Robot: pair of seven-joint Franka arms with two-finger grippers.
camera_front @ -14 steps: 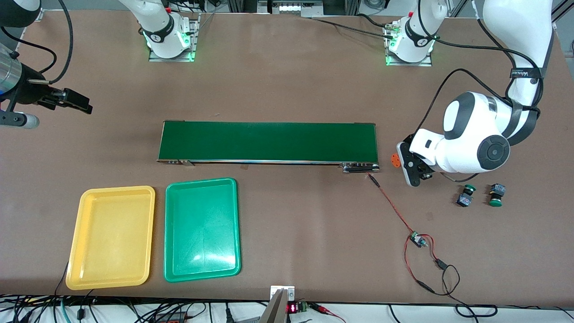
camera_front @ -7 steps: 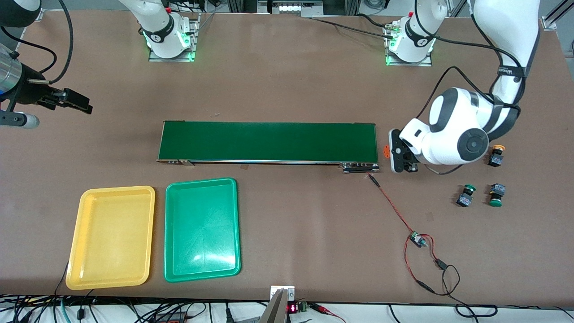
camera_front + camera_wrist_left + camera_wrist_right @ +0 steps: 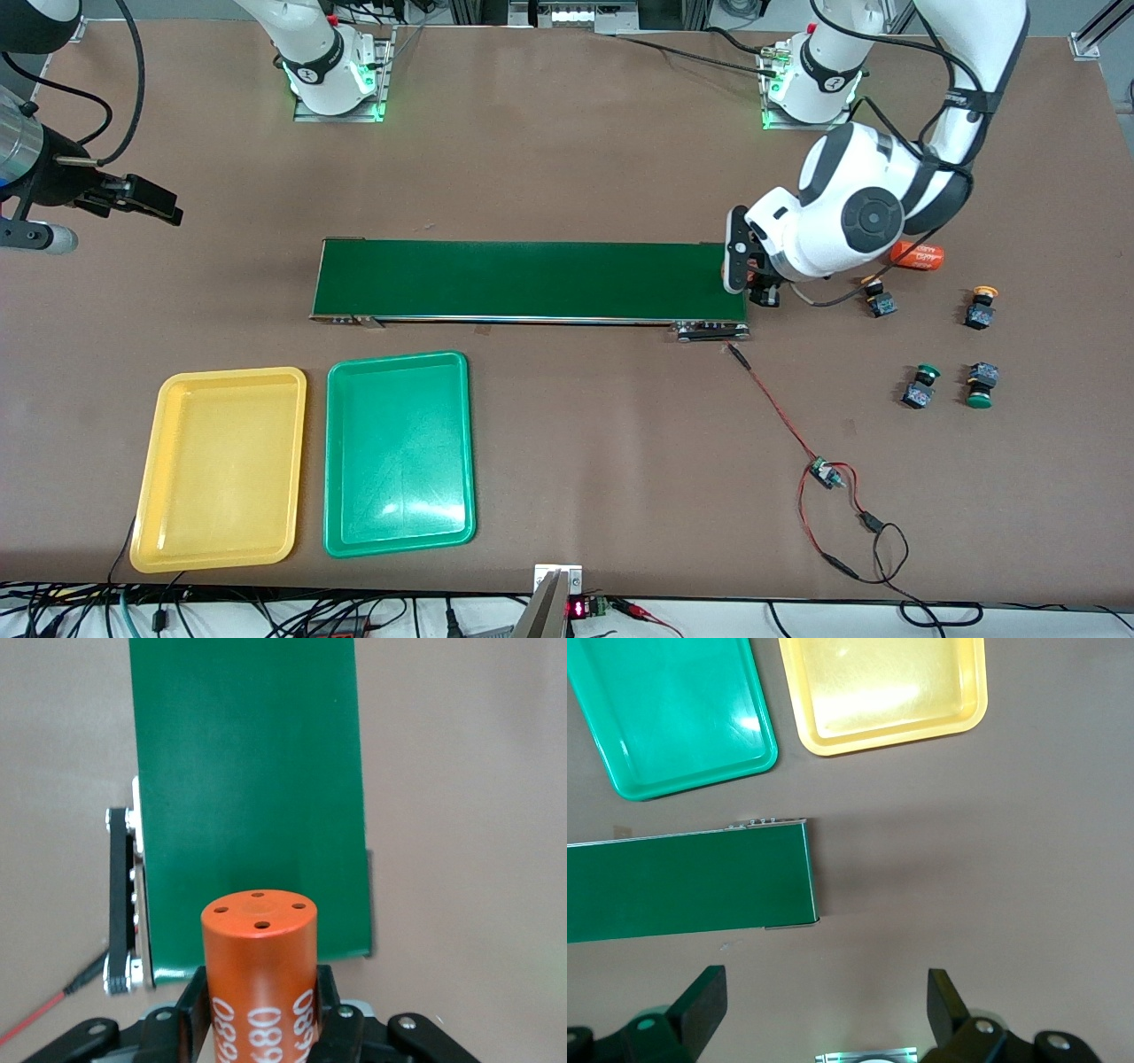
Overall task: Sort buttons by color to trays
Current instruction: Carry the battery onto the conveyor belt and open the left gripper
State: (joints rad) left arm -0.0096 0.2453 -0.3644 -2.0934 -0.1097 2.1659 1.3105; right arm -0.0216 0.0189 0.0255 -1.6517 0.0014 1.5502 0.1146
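Black-bodied buttons [image 3: 921, 386], yellow-orange and green mushroom caps

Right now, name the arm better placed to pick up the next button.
Left: its gripper, though holding an orange cylinder at the conveyor belt, is beside the buttons. The right gripper waits open, away from them.

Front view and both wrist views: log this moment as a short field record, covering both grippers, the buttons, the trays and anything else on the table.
left gripper: shut on orange cylinder, over the conveyor belt end
right gripper: open, waiting above the table past the belt's other end
yellow buttons: on the table, unsorted
green buttons: on the table, nearer the front camera
yellow tray: empty
green tray: empty, beside it
second orange cylinder: lying on the table
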